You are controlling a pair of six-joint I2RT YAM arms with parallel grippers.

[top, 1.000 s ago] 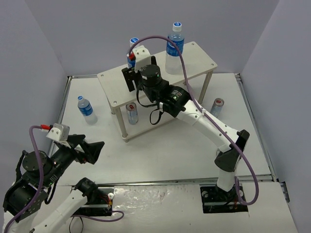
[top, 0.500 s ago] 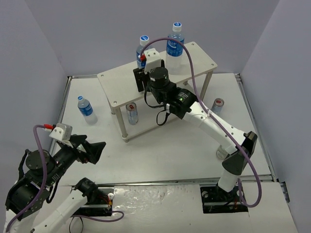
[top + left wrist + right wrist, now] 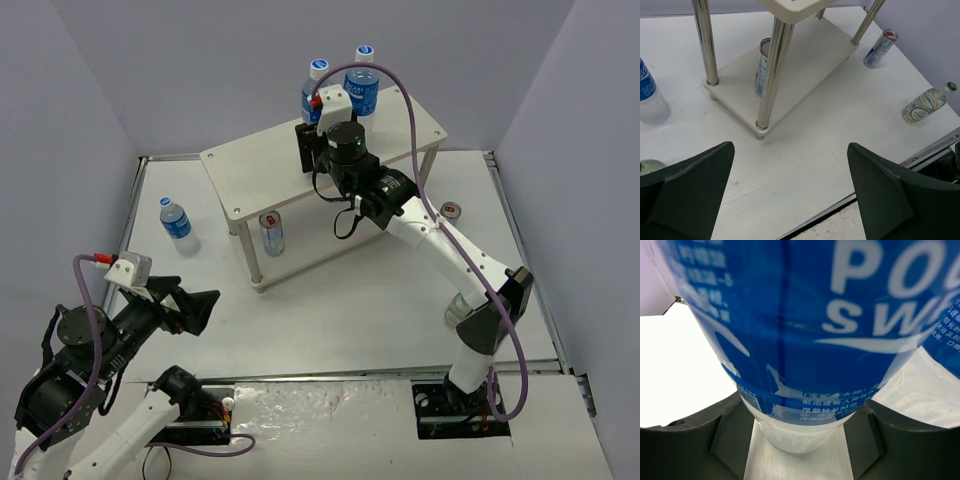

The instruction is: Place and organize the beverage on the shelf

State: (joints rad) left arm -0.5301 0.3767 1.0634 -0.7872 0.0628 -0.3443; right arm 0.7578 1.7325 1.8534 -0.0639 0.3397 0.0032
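Observation:
The shelf (image 3: 262,166) is a pale two-tier rack at the table's back. My right gripper (image 3: 310,140) is shut on a tall blue-labelled bottle (image 3: 314,92), held upright at the back of the top board, close beside a second tall bottle (image 3: 363,84). In the right wrist view this bottle (image 3: 805,315) fills the frame between my fingers (image 3: 875,440). A silver can (image 3: 271,233) stands on the lower tier. My left gripper (image 3: 197,306) is open and empty over the table's front left; its jaws stand wide apart in the left wrist view (image 3: 790,195).
A small blue-labelled bottle (image 3: 177,225) stands left of the shelf. A can (image 3: 452,210) sits to its right, also in the left wrist view (image 3: 880,48). A small clear bottle (image 3: 929,102) stands near the right arm. The table's front edge (image 3: 840,202) is close.
My right gripper has carried the tall bottle rightward and back along the top board, up next to the second tall bottle. The left arm has hardly moved.

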